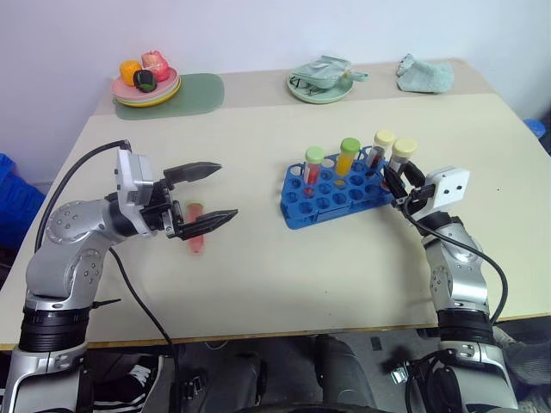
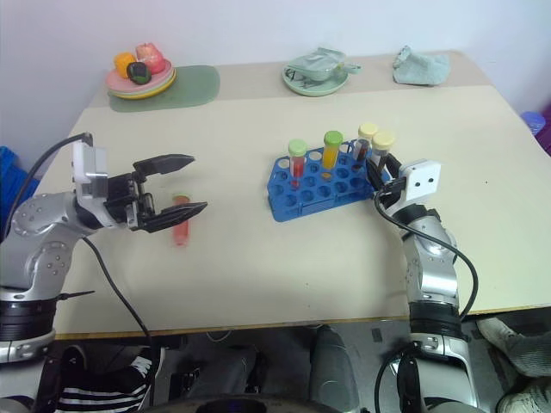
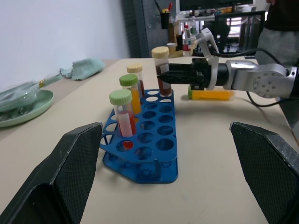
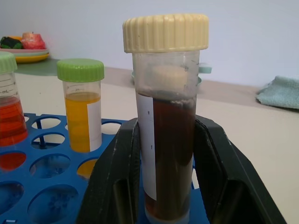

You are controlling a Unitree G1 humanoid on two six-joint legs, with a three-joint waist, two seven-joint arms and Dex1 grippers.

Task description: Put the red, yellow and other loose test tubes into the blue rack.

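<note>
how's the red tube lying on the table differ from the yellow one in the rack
The red tube lies flat on the table below the open left end effector; the yellow tube stands upright in the blue rack. Liquid colour differs: red versus yellow. Both are clear tubes.

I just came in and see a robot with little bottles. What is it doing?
The robot is putting tubes into the blue rack. Its right pincer is shut on a brown tube with a pale cap, standing at the rack's right end. Three more tubes already stand in the rack. One red tube lies on the table, and the open left pincer hovers around it.
</note>
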